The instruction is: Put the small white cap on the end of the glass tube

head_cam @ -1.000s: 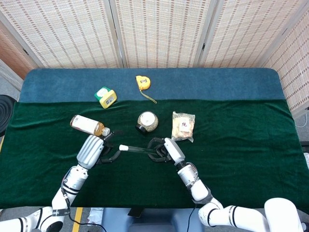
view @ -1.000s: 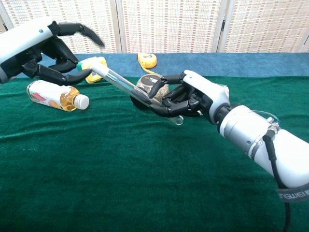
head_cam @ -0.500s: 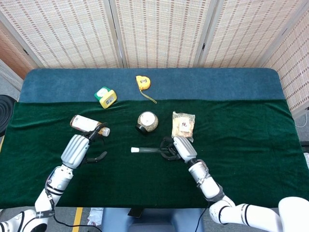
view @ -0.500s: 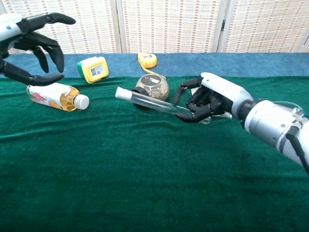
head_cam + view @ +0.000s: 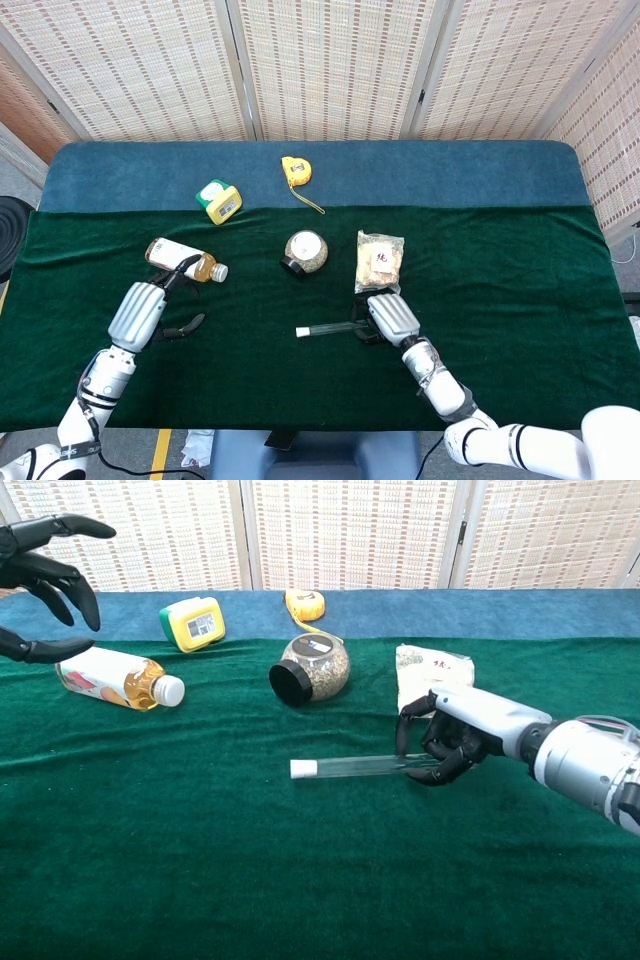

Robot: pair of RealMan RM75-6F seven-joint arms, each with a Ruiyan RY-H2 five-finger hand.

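On the green cloth, at six o'clock from the round glass jar (image 5: pixel 314 668), our right hand (image 5: pixel 455 742) pinches the clear glass tube (image 5: pixel 365 766), its small white cap (image 5: pixel 303 769) fitted. Our left hand (image 5: pixel 45 580) hangs spread, empty.

Your bench (image 5: pixel 520 300) wears dark green cloth, blue at the back. On it lie a clear glass tube (image 5: pixel 365 766) with its small white cap (image 5: pixel 303 769), a tea bottle (image 5: pixel 184 260), a round grain jar (image 5: pixel 305 251), a snack packet (image 5: pixel 380 259), a green-yellow box (image 5: pixel 218 200) and a yellow tape measure (image 5: pixel 295 170).
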